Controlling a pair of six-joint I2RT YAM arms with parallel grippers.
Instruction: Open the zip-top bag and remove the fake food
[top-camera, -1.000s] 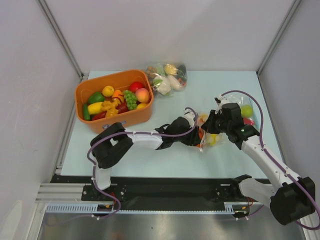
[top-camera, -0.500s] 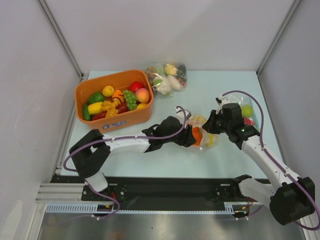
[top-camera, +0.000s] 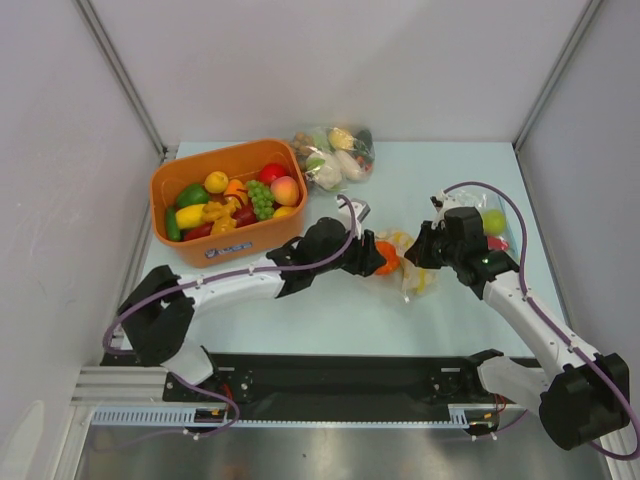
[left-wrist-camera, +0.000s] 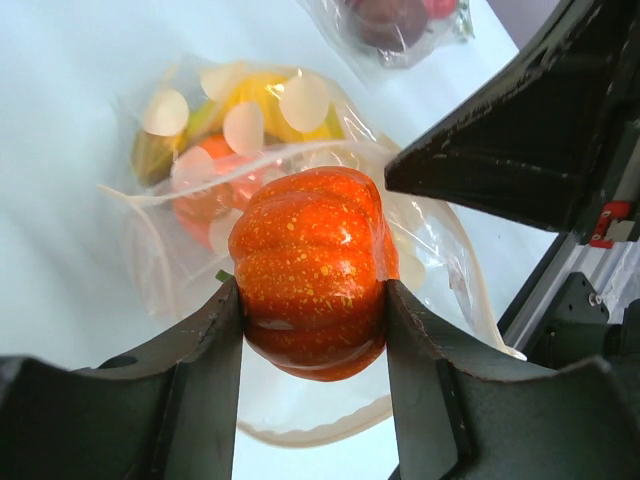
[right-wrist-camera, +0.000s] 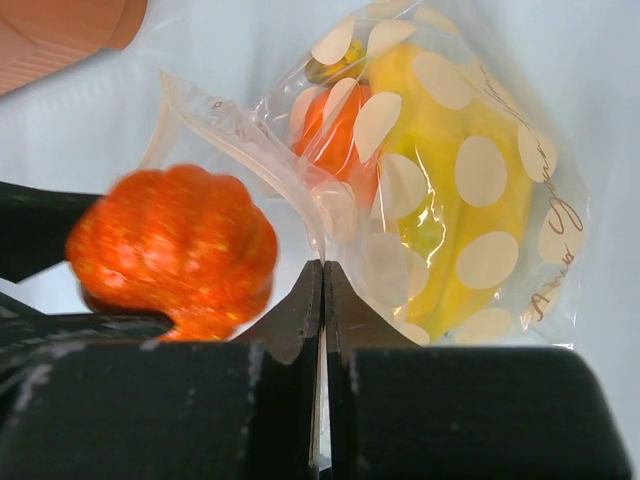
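Left wrist: left gripper (left-wrist-camera: 313, 300) is clamping an orange pumpkin (left-wrist-camera: 312, 262) beside the zip-top bag (left-wrist-camera: 250, 110), right gripper (right-wrist-camera: 322, 300) pinching its edge.

Arms stretched inward, tips close.
The left gripper (left-wrist-camera: 312, 305) clamps a pumpkin (left-wrist-camera: 312, 265); the right gripper (right-wrist-camera: 322, 295) pinches the bag (right-wrist-camera: 455, 150).

Bare table (top-camera: 330, 315) near side; orange bin (top-camera: 250, 238) blocks far left; right gripper (top-camera: 420, 250) flanks bag (top-camera: 413, 280).

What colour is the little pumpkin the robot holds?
Pumpkin: orange with yellow speckles, clearest in left wrist view.
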